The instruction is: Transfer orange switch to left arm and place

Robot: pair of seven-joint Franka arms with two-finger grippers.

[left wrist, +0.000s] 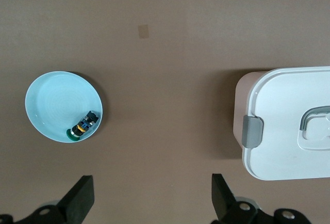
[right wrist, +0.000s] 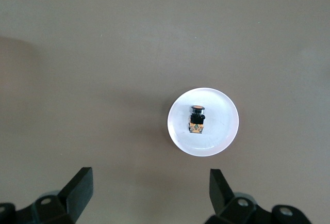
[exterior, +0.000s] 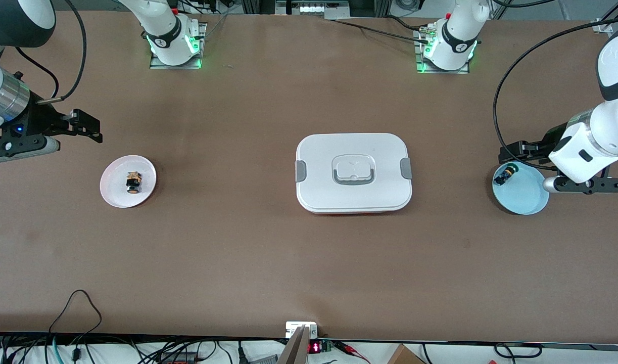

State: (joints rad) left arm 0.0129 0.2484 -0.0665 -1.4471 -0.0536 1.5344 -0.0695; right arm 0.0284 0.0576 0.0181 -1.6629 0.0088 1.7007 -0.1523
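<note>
The orange switch (exterior: 133, 182) is lying on its side in the middle of a small white plate (exterior: 128, 181) toward the right arm's end of the table. Its long axis runs toward and away from the front camera, orange cap end nearer that camera and the orange-tan body end pointing toward the robot bases. In the right wrist view the switch (right wrist: 196, 118) sits centred on the plate (right wrist: 203, 122), but the cap face itself is hard to make out, it mostly reads as a dark ring.

The white box (exterior: 353, 172) sits mid-table, lid on; only a sliver of orange base rim shows at its near edge.

At the left arm's end there's a light blue plate (exterior: 520, 188) with a second small switch (exterior: 506, 175) lying tilted against its rim. Colours on it are tough to read from the front view; the left wrist view shows that switch (left wrist: 82, 126) with a green cap.

The left gripper (exterior: 511, 152) hangs high over bare table beside the blue plate, jaws spread wide, and the arm covers part of the plate. The right gripper (exterior: 89, 126) hovers over bare table just beside the white plate, jaws wide too, the arm partly cut off at the frame edge.
</note>
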